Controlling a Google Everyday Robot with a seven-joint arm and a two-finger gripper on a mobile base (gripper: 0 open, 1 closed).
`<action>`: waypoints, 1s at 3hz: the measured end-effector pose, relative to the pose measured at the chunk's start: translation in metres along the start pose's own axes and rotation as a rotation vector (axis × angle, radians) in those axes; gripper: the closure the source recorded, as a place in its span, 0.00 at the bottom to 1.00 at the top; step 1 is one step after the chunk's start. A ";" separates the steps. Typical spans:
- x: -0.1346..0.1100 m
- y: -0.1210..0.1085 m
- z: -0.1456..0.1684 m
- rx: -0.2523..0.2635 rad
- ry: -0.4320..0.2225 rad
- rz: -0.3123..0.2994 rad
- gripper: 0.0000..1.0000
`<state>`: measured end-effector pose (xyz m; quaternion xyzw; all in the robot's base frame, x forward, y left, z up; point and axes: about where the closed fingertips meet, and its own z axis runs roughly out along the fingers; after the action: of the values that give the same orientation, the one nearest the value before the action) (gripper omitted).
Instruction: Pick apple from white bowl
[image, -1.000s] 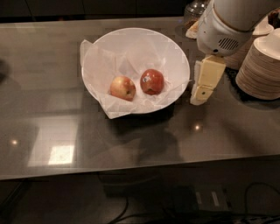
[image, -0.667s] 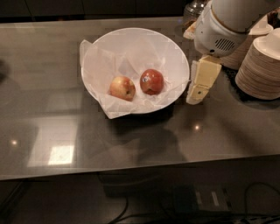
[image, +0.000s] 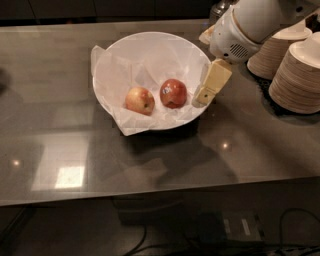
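Alignment first: the gripper hangs at the white bowl rim; open or closed cannot be told. The apple lies just beside its tip, inside the bowl. Centre over it, avoiding the paler apple beyond, before descending.

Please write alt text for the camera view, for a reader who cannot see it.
The robot's gripper hangs at the rim of a wide white bowl, close beside a dark red apple. A paler apple lies on the red one's other side, on crinkled white paper. Stacks of beige paper bowls stand nearby on the grey table.
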<state>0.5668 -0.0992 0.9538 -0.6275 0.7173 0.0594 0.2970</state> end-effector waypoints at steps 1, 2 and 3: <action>-0.007 -0.009 0.012 -0.008 -0.065 0.037 0.01; -0.014 -0.014 0.022 -0.026 -0.100 0.051 0.16; -0.019 -0.016 0.032 -0.051 -0.119 0.046 0.24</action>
<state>0.5938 -0.0714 0.9419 -0.6135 0.7108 0.1216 0.3217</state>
